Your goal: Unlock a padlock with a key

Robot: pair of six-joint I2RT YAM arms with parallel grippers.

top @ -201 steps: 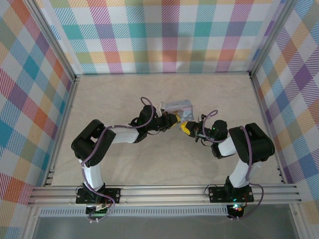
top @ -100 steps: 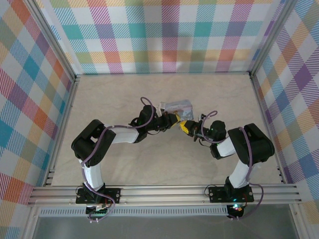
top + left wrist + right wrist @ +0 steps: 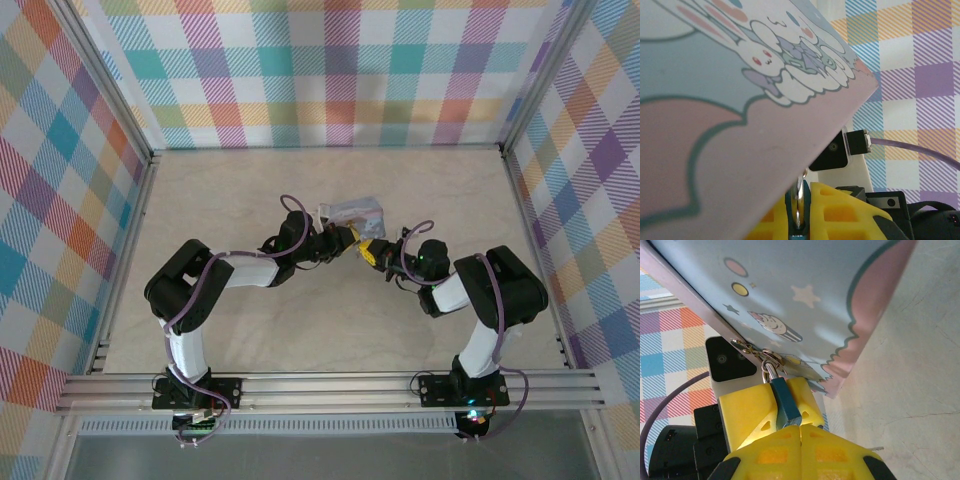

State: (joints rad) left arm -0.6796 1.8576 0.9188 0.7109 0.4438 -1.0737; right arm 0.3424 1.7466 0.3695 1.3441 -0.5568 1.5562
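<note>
1. Where the two arms meet over the middle of the beige tabletop [image 3: 300, 330], the left end effector [image 3: 349, 238] and the right end effector [image 3: 371, 252] face each other tip to tip. They sit just in front of a light-blue cartoon-printed box [image 3: 357, 211].
2. Seen from the right wrist, the padlock [image 3: 786, 405], a small teal-blue body, sits clamped between the left end effector's yellow fingers [image 3: 747, 410], which grasp it from both sides.
3. Its silver shackle [image 3: 768, 371] points up at the box's lower edge and links to a short run of small metal rings [image 3: 752, 350] hanging there.
4. The right end effector is clenched, its two yellow fingers [image 3: 765, 455] pressed together with no gap. Their tips meet the padlock's bottom end, and whether anything is pinched between them cannot be told.
5. From the left wrist, the box's pink-and-blue face with white rabbit figures crosses the view diagonally. Below its edge the padlock appears edge-on, a narrow strip of metal and teal between yellow fingers.
6. A thin pale sliver [image 3: 875, 448] shows beside the right finger's outer edge, over the tabletop. It is too small to identify.
7. Pastel plaid walls [image 3: 340, 70] enclose the tabletop on three sides.
</note>
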